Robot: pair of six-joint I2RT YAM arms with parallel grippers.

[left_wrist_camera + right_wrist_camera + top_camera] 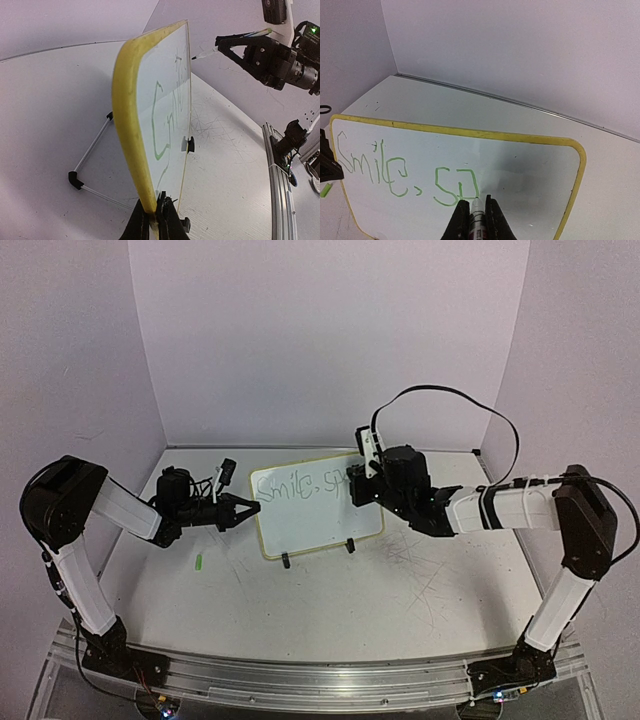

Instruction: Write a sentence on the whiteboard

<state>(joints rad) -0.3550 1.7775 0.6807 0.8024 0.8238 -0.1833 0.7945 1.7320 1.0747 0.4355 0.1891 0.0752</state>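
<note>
The whiteboard (320, 520) stands tilted on its two black feet (286, 561) at the middle of the top view, on the scratched tabletop (400, 590). It is turned slightly, with its left end nearer the bottom of the frame. The sentence (405, 175) runs in thin green letters along the upper part of the board and reads "Smile, sp".

The left claw (155, 215) is at the bottom centre of the left wrist view, pinched narrow on the yellow frame at the board's left edge. The right claw (476, 204) is at the bottom centre of its own view. It is closed around a pen (477, 222), whose tip is at the board just beside the last green letter. Whether the tip actually touches the surface is hard to tell.

A small green piece (199, 563) lies on the tabletop in the lower left of the top view, apart from the board.
</note>
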